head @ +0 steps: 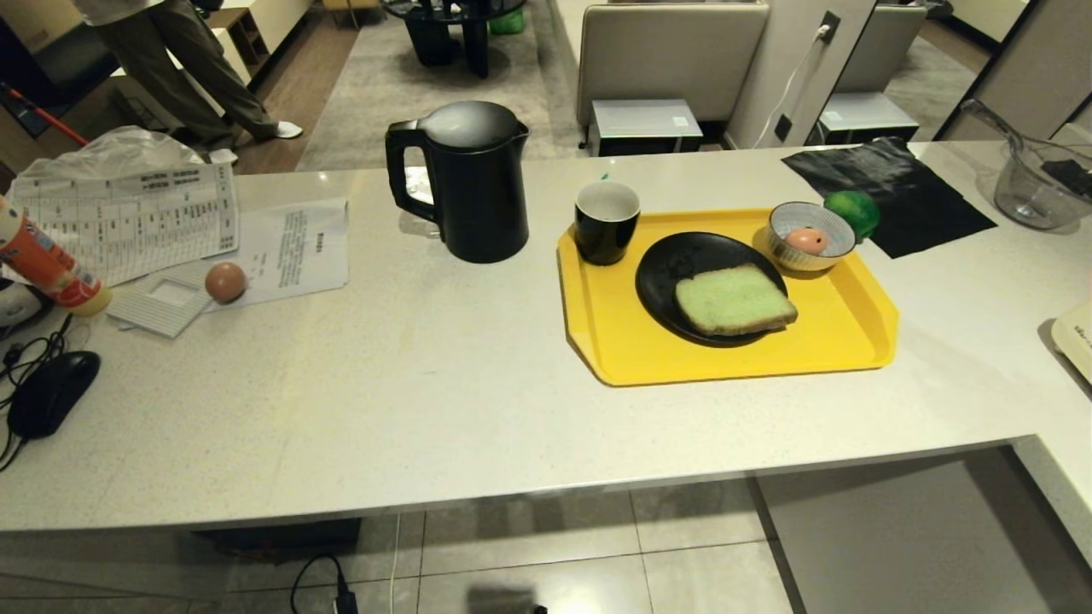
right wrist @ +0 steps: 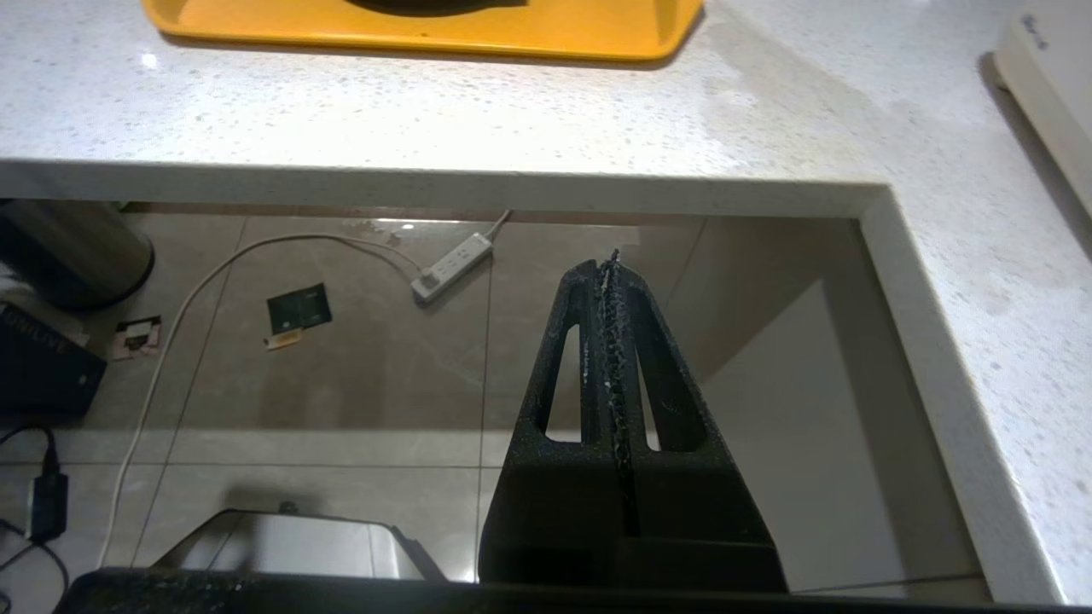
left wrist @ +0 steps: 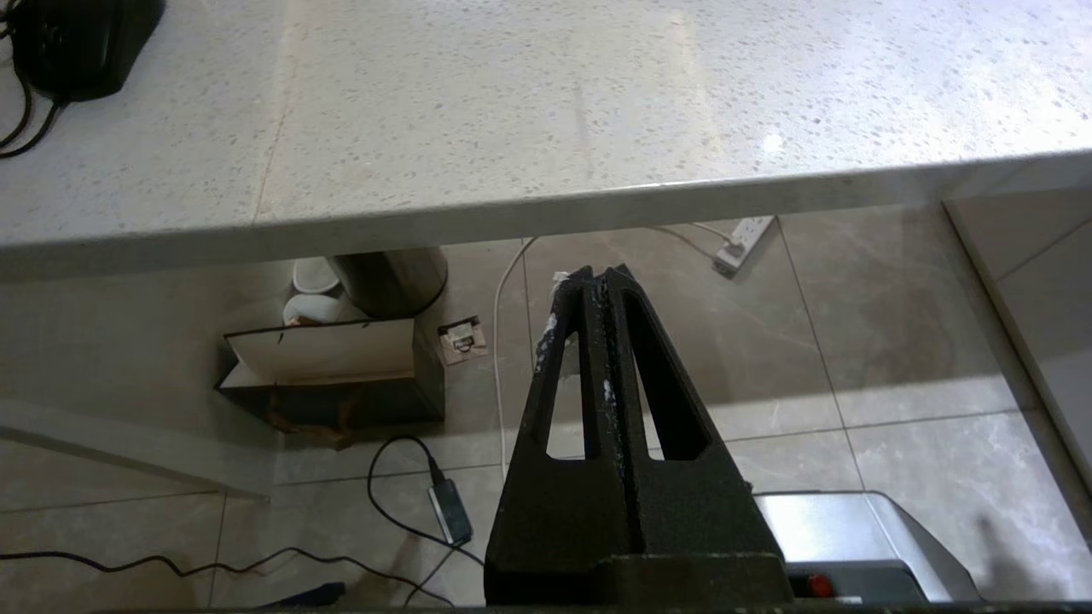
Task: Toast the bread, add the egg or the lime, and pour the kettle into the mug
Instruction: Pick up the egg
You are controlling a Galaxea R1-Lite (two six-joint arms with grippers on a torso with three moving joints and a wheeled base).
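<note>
Both your end effectors—left (left wrist: 597,277), right (right wrist: 607,264)—hang closed and empty below the surface (head: 426,384) edge. Bread (head: 734,300) waits on the plate; mug (head: 606,222) at its ten o'clock, kettle (head: 465,179) further along, lime (head: 853,211) at one o'clock.

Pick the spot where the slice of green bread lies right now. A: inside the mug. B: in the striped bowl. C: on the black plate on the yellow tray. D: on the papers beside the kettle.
C: the bread lies flat on the black plate, which sits on the yellow tray.
</note>
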